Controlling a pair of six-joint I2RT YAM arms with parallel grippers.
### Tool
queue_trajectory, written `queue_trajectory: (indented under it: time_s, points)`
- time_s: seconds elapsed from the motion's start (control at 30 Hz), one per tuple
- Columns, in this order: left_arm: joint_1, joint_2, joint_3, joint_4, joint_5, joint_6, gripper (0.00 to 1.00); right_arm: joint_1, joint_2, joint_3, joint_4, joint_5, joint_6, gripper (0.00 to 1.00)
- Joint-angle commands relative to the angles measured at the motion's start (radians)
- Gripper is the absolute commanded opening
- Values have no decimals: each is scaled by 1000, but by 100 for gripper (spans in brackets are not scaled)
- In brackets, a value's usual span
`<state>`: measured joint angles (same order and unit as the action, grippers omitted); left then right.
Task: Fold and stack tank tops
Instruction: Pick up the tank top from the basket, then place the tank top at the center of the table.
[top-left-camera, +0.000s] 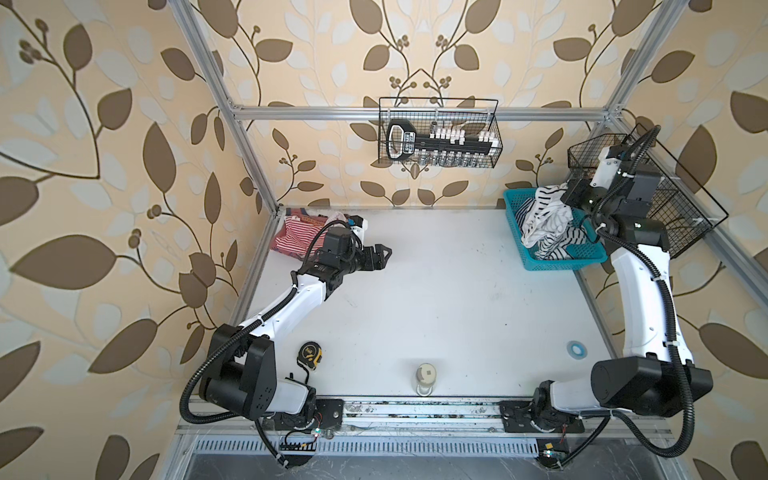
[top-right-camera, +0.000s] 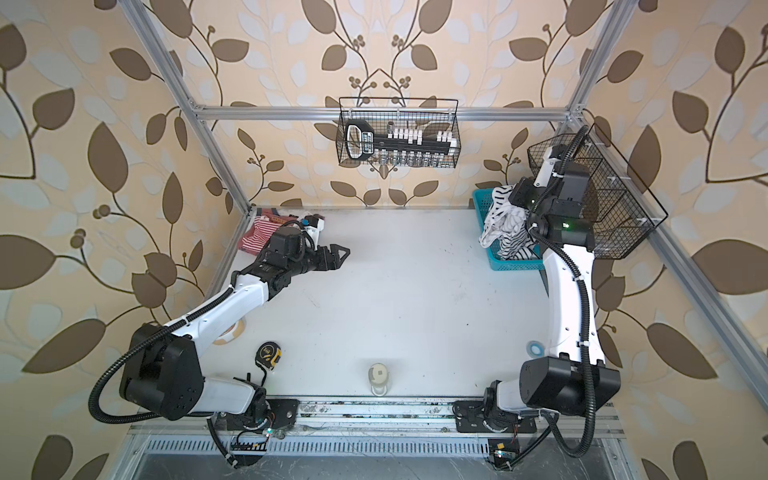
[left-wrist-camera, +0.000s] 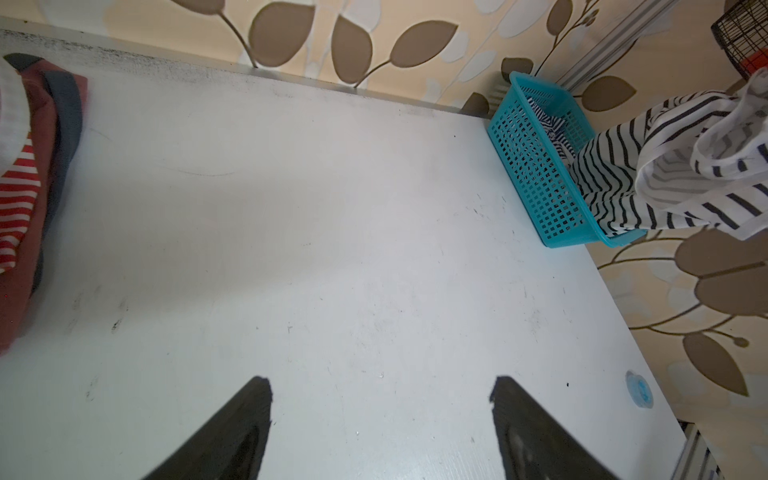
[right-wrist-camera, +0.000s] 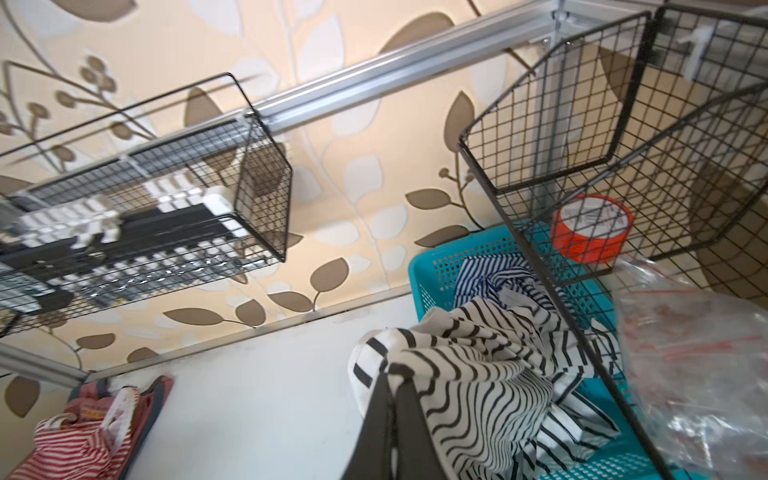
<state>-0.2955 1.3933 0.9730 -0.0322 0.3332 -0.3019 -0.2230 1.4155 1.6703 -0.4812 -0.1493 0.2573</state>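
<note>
White tank top w/ wide black stripes (top-left-camera: 544, 220) hangs crumpled, long axis rising out of blue basket (top-left-camera: 573, 257) at far-right of bench (top-left-camera: 415, 291) up to right jaws, shut on its hem. Right wrist view shows that pinch; jaws are seen meeting cloth in both top views too. Left jaws wide apart, empty. Red-white top (top-left-camera: 291, 239) bunched in far-left corner

Tabletop (top-left-camera: 436, 291) is showing matt white, scuffed. Basket (top-left-camera: 573, 252) is reading as perforated glossy plastic. Striped tank top (top-left-camera: 544, 218) is looking like soft, creased cloth. Wire rack (right-wrist-camera: 262, 178) is showing black metal mesh.
</note>
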Motion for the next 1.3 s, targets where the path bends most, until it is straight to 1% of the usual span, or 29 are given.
queue_trajectory:
  time_s: [0.0,0.1,0.2,0.3,0.4,0.57,0.77,0.93,1.0,1.1,1.27]
  points:
    - [-8,-48,28,28,13,-11,85,30,-38,42,25,-61,-12,0]
    - [-10,-59,21,32,11,-14,84,81,-65,71,8,-50,-25,0]
    - [-10,-71,19,32,7,-16,84,150,-90,99,-11,-12,-54,0]
    - [-11,-85,15,32,3,-17,84,246,-123,131,-16,57,-96,0]
    - [-12,-100,12,30,1,-18,84,331,-157,164,-23,156,-141,0]
    - [-12,-128,2,28,-2,-23,84,422,-179,200,-55,259,-181,0]
    - [-13,-172,-12,19,-13,-22,84,533,-173,202,-105,426,-198,0]
    - [-13,-203,-22,2,-29,-16,84,729,-139,139,-112,649,-201,0]
    - [-13,-213,-21,-8,-32,-12,84,775,-109,121,-124,666,-161,0]
    - [-13,-234,-23,-23,-41,-7,84,823,-51,91,-137,642,-85,0]
    - [-13,-286,-30,-57,-87,11,83,936,61,46,-91,626,3,0]
